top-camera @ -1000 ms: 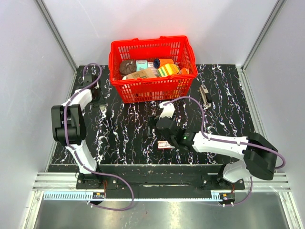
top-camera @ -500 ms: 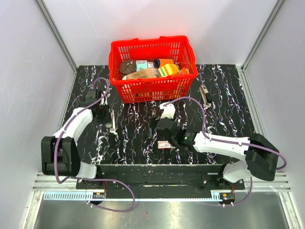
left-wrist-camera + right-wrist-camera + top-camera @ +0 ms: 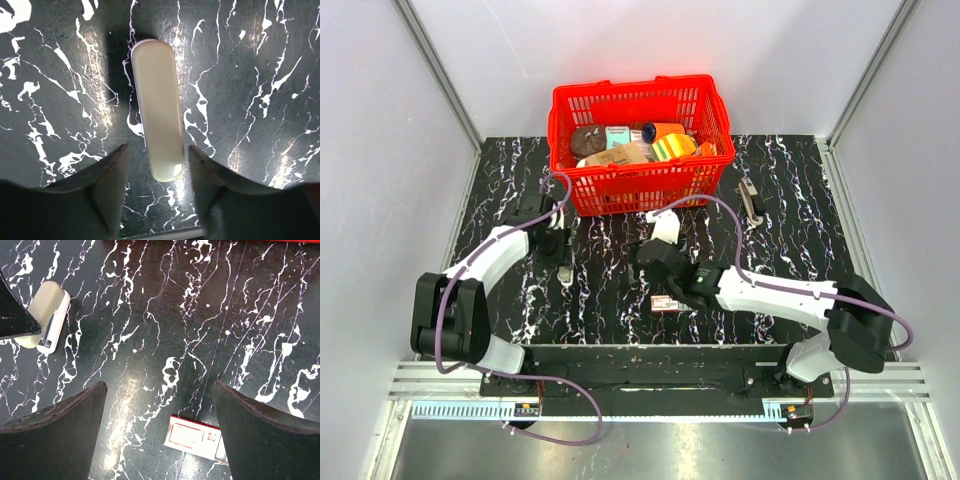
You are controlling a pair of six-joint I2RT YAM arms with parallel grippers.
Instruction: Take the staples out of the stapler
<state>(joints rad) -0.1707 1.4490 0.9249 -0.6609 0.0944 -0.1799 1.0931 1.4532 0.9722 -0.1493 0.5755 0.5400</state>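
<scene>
Lying flat on the black marbled tabletop (image 3: 260, 75), the stapler (image 3: 157, 107) has its near end between the two fingers (image 3: 107, 185) of the left end effector (image 3: 157, 152). This end effector is open, with a narrow gap between each finger and the stapler; no contact shows. The right end effector (image 3: 159, 385) is also open, wide, and holds nothing. A small red-and-white box (image 3: 195, 436) lies on the tabletop between its fingers, closer to the right one. The stapler is well to its left.
</scene>
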